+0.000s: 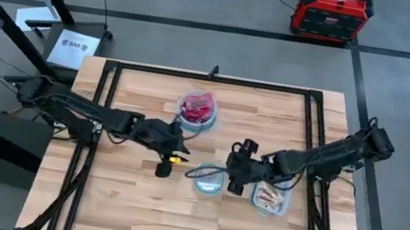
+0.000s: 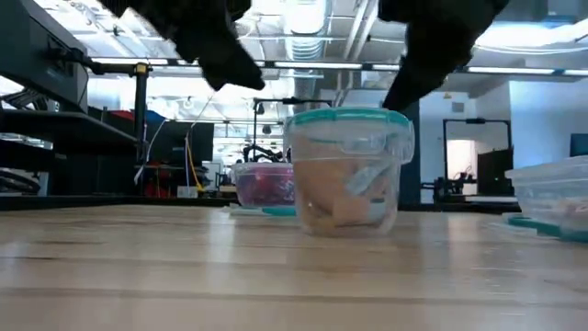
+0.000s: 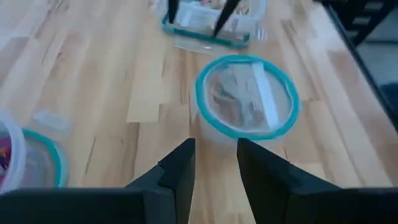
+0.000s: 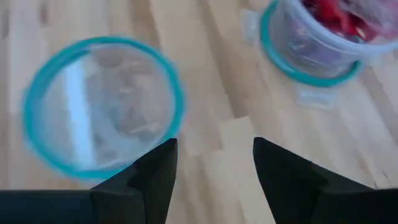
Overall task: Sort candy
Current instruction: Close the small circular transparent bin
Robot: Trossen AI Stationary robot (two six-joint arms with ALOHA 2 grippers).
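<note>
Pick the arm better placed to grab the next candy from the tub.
Right, probably. The right tool hovers open beside the rectangular tub holding mixed candy. The left tool, also open, sits short of the round bowl, farther from it.

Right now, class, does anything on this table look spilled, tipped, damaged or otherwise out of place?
Nothing stands out. The near round bowl, the far bowl holding red candy and the rectangular tub all sit upright on the table; no loose sweets show on the wood.
</note>
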